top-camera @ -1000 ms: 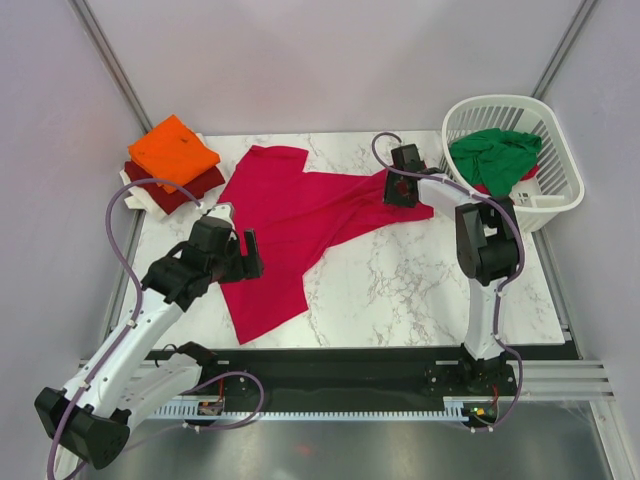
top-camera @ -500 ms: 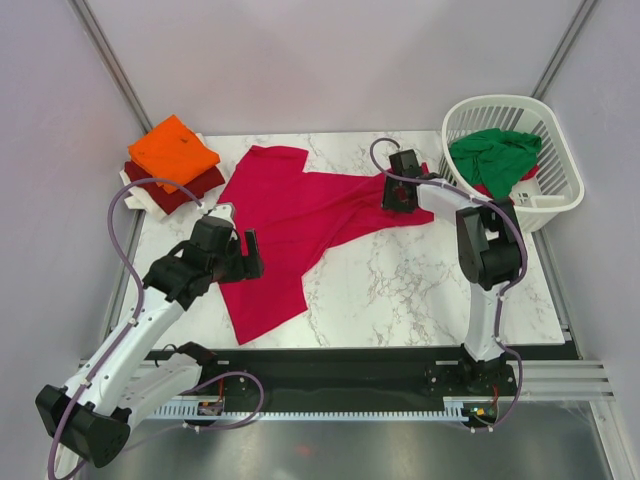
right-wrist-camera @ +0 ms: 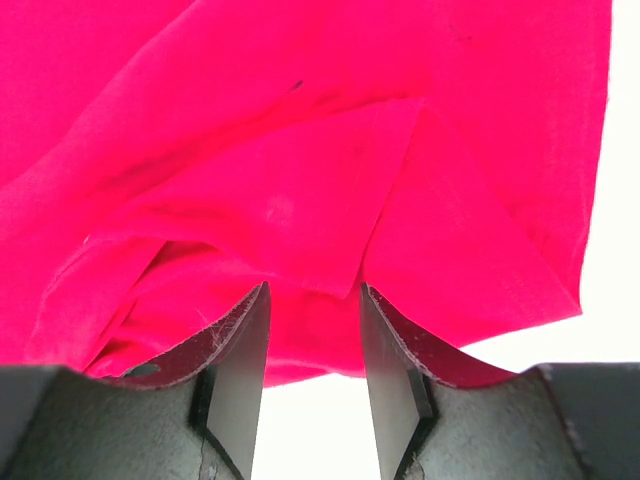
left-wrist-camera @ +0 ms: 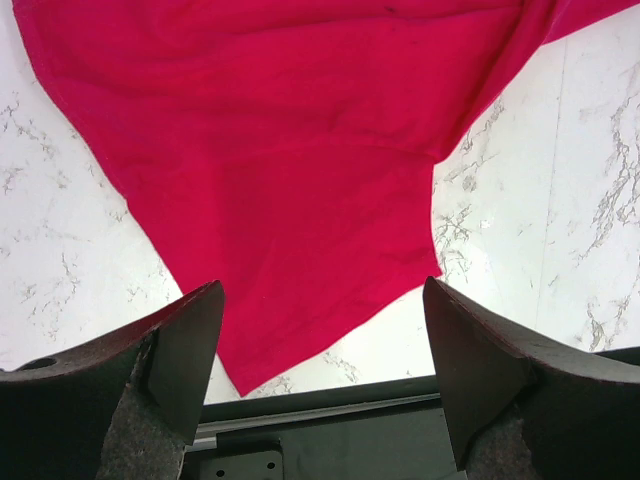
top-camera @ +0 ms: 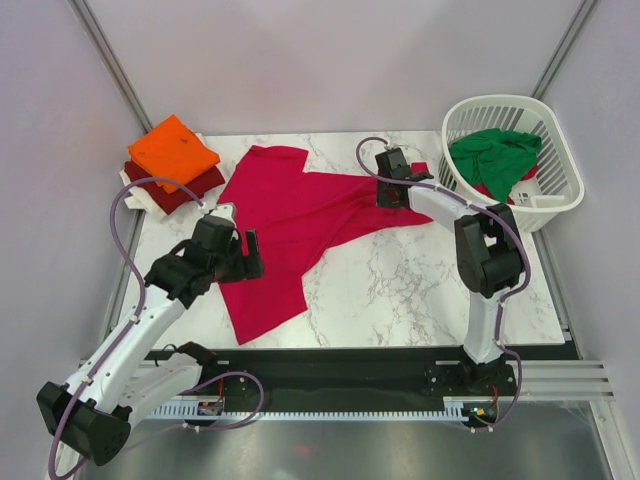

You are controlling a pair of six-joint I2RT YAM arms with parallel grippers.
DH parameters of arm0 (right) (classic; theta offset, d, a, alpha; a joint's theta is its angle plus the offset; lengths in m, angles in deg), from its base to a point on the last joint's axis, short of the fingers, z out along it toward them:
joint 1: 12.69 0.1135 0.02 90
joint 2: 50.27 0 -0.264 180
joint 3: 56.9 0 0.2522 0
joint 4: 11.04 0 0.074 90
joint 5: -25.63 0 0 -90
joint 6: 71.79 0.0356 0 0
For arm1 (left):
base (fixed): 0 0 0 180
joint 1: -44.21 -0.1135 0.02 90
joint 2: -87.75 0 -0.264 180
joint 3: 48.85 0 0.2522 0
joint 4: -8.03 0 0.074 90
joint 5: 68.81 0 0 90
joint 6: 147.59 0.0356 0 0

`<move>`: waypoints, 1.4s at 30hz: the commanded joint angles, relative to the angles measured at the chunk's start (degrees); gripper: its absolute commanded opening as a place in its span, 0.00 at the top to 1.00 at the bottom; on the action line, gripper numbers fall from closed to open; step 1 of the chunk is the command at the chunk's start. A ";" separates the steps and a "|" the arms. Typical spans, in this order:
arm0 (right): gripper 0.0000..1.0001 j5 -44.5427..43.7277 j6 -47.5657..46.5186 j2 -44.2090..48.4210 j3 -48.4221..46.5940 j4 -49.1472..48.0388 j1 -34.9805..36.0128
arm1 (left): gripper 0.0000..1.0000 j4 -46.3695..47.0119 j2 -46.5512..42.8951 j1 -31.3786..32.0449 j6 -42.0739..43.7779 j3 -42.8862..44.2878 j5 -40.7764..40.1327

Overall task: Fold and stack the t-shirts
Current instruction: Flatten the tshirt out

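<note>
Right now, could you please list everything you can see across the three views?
crimson t-shirt: one, crimson red, spread mid-table.
orange t-shirt: one, orange, top of far-left stack.
dark red t-shirt: one, dark red, under the orange.
white t-shirt: one, white, bottom of stack.
green t-shirt: one, green, in the basket.
basket: one, white, far-right corner.
table: one, white marble.
left gripper: one, black, open over the crimson hem.
right gripper: one, black, jaws narrowly apart over crimson cloth.

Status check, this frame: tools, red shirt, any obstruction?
Left tool open, hovering. Right tool narrowed, grip unconfirmed. Crimson shirt spread unfolded under both. Nothing obstructing.
</note>
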 commanded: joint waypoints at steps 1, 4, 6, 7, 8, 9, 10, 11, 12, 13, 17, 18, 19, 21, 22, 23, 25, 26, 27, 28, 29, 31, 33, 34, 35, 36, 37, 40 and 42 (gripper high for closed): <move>0.51 -2.94 -1.34 -2.19 -4.00 0.17 -0.24 | 0.12 0.75 0.02 0.19 -0.55 -0.05 -1.17; 0.51 -1.98 -1.34 -4.47 -5.32 0.17 -0.25 | 0.12 0.75 0.11 0.11 -0.56 -0.05 -1.17; 0.51 -0.92 -0.99 -5.36 -5.42 0.17 -0.16 | 0.12 0.75 0.11 0.19 -0.56 -0.05 -1.17; 0.51 -0.92 -0.91 -5.97 -5.42 0.26 -0.16 | 0.12 0.75 0.11 0.11 -0.56 -0.05 -1.26; 0.51 -1.00 -0.90 -6.15 -5.33 0.17 -0.16 | 0.12 0.75 0.11 0.19 -0.56 -0.05 -1.26; 0.51 -1.27 -0.99 -6.15 -5.24 0.17 -0.16 | 0.12 0.75 0.11 0.19 -0.56 -0.05 -1.26; 0.51 -1.44 -1.08 -6.58 -5.07 0.08 -0.07 | 0.12 0.75 0.02 0.19 -0.56 -0.05 -1.26; 0.51 -1.53 -1.08 -6.59 -4.89 0.17 -0.16 | 0.12 0.66 0.02 0.19 -0.56 -0.05 -1.26; 0.51 -1.62 -1.08 -6.76 -4.98 0.08 -0.07 | 0.12 0.75 -0.07 0.11 -0.56 -0.05 -1.26; 0.51 -1.62 -1.17 -6.85 -4.89 0.08 -0.07 | 0.12 0.66 -0.15 0.19 -0.56 -0.05 -1.26; 0.57 -1.71 -1.17 -7.55 -4.98 -0.09 -0.16 | 0.12 0.66 -0.07 0.11 -0.47 -0.05 -1.26; 0.60 -1.62 -1.08 -7.64 -4.98 -0.10 -0.16 | 0.12 0.66 -0.07 0.19 -0.55 -0.05 -1.26; 0.64 -1.62 -1.17 -7.82 -4.98 -0.10 -0.16 | 0.12 0.75 -0.07 0.19 -0.56 -0.05 -1.26; 0.76 -1.62 -1.17 -8.00 -4.89 -0.10 -0.16 | 0.12 0.75 -0.15 0.11 -0.47 -0.05 -1.35; 0.80 -1.71 -1.17 -8.00 -4.72 -0.18 -0.16 | 0.12 0.75 -0.15 0.11 -0.55 -0.05 -1.35; 0.85 -1.79 -1.26 -8.00 -4.54 -0.27 -0.24 | 0.12 0.75 -0.15 0.11 -0.56 -0.05 -1.35; 0.93 -2.06 -1.34 -7.73 -4.45 -0.36 -0.25 | 0.12 0.66 -0.07 0.19 -0.56 0.03 -1.35; 0.95 -2.41 -1.34 -7.47 -4.36 -0.36 -0.25 | 0.12 0.66 -0.07 0.19 -0.56 -0.05 -1.35; 0.96 -2.76 -1.34 -7.03 -4.36 -0.36 -0.25 | 0.12 0.66 -0.07 0.11 -0.56 -0.05 -1.35; 0.95 -2.94 -1.52 -6.25 -4.36 -0.19 -0.25 | 0.12 0.75 -0.15 0.11 -0.47 -0.05 -1.35; 0.95 -3.11 -1.52 -5.80 -4.62 -0.01 -0.25 | 0.12 0.75 -0.07 0.11 -0.55 -0.05 -1.35; 0.95 -3.81 -1.87 -3.97 -5.24 1.13 -0.33 | 0.12 0.75 -0.15 0.19 -0.56 -0.05 -1.35; 0.95 -4.08 -2.13 -2.38 -5.76 2.01 -0.25 | 0.12 0.66 -0.07 0.11 -0.55 -0.05 -1.35; 0.95 -4.08 -2.22 -0.89 -5.94 2.19 -0.25 | 0.12 0.75 -0.07 0.11 -0.56 -0.05 -1.44; 0.96 -4.08 -2.31 -0.18 -6.03 2.54 -0.25 | 0.12 0.66 -0.07 0.11 -0.56 -0.05 -1.35; 0.97 -3.99 -2.57 0.44 -6.55 3.15 -0.25 | 0.12 0.66 0.02 0.11 -0.56 -0.05 -1.35; 0.98 -3.82 -2.66 1.49 -6.65 3.42 -0.25 | 0.12 0.75 -0.07 0.11 -0.56 -0.05 -1.35; 1.00 -3.38 -2.75 3.16 -6.91 4.47 -0.25 | 0.12 0.66 -0.33 0.19 -0.64 -0.05 -1.44; 1.00 -2.68 -2.84 4.04 -6.74 5.26 -0.25 | 0.12 0.75 -0.33 0.19 -0.64 -0.14 -1.61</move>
